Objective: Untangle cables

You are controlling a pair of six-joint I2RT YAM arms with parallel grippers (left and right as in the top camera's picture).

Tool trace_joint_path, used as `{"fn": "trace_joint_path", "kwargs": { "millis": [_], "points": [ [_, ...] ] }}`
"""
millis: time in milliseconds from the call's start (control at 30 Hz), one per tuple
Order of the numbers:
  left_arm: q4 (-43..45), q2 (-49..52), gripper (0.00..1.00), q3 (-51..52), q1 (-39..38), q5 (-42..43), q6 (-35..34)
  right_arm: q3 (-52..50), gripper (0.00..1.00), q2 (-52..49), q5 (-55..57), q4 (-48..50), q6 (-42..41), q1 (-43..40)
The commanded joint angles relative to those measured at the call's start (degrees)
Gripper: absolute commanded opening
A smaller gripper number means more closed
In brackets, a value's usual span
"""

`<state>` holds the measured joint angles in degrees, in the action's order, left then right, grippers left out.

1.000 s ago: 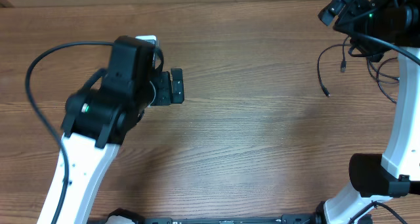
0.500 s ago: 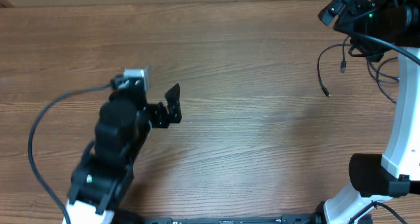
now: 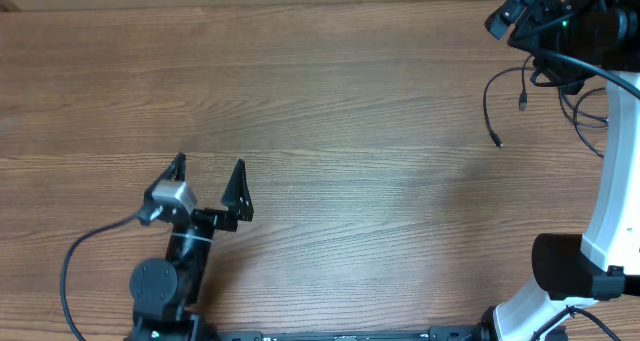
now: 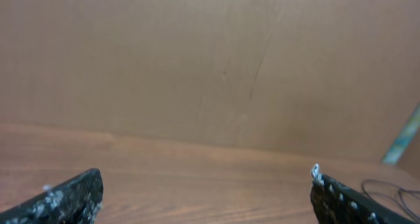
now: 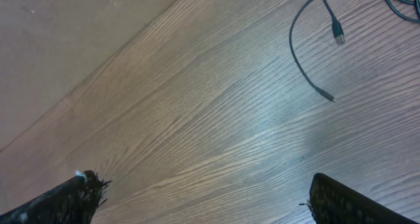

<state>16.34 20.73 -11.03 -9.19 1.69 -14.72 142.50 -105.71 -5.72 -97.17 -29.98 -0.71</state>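
The cables (image 3: pixel 487 99) are thin black cords lying at the far right of the wooden table (image 3: pixel 350 181), with small plug ends (image 3: pixel 522 101) pointing toward me. The right wrist view shows one cord (image 5: pixel 298 53) curving to a tip, with a plug (image 5: pixel 338 35) beside it. My right gripper (image 5: pixel 202 184) hovers open above bare wood, well short of them. My left gripper (image 3: pixel 208 171) stands open near the front left, far from the cords, with nothing between its fingers. In the left wrist view the left gripper (image 4: pixel 205 178) faces the back wall, with cable loops (image 4: pixel 387 188) low at the right.
A brown wall (image 4: pixel 210 60) closes off the table's far side. The right arm's white link (image 3: pixel 610 181) rises along the right edge. Thicker black wiring (image 3: pixel 75 261) trails from the left arm at the front left.
My left arm has pulled back from the table's mid-left slightly toward the front edge, its open gripper turning to point at the far wall. The right arm and cables have not moved.
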Motion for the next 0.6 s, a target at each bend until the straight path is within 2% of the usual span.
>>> {"fn": "trace_joint_path", "kwargs": {
  "millis": [0,100,400,567],
  "points": [
    [3.72,-5.07,1.0,6.99,1.38,-0.44,2.82,-0.15,1.0,0.17,0.04,0.15,0.26,0.04],
    [3.67,-9.01,0.99,10.82,2.1,-1.64,2.45,-0.15,1.0,0.17,0.04,0.15,0.26,0.04],
    [-16.2,-20.79,1.0,10.75,5.84,-6.25,2.23,-0.15,1.0,0.17,0.04,0.15,0.26,0.04],
    [-20.33,-20.57,1.0,10.75,6.27,-8.76,1.57,-0.15,1.0,0.17,0.04,0.15,0.26,0.04]
  ]
}}
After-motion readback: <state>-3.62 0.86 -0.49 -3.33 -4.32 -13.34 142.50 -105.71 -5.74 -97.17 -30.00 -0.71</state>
